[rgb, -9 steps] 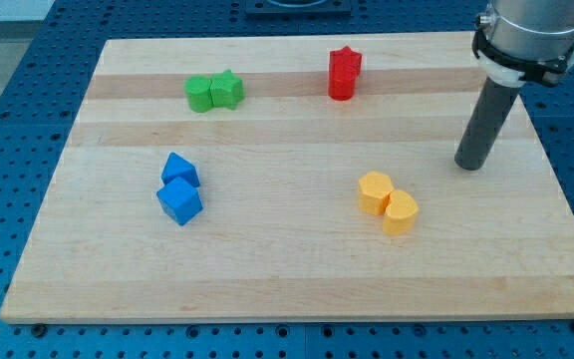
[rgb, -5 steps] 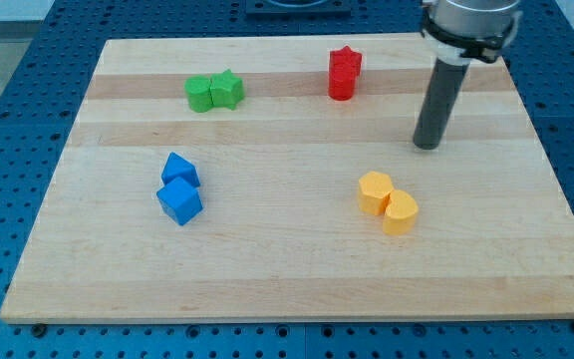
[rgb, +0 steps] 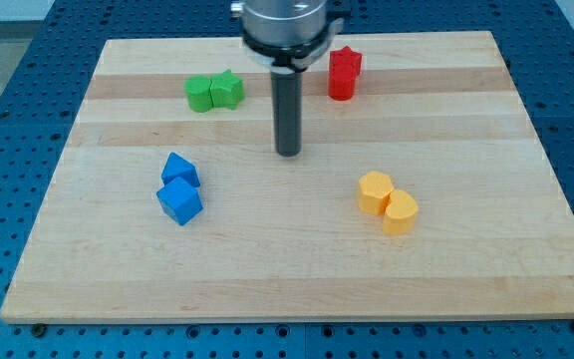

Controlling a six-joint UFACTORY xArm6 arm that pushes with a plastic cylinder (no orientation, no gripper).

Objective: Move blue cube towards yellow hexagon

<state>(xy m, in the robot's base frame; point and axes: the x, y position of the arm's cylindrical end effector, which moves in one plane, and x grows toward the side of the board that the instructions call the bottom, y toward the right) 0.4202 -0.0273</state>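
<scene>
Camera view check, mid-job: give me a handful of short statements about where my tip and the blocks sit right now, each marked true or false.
1. My tip touches the blue cube. False: it stands apart, toward the view's right and top of the cube, on bare board.
2. The blue cube sits against a second blue block, just above it in the view. True.
3. The yellow hexagon is alone. False: a yellow cylinder sits against it at the lower right.
4. The red star lies to the view's right of the two green blocks. True.
5. The blue cube lies to the view's right of the yellow hexagon. False: it is far to the view's left.
</scene>
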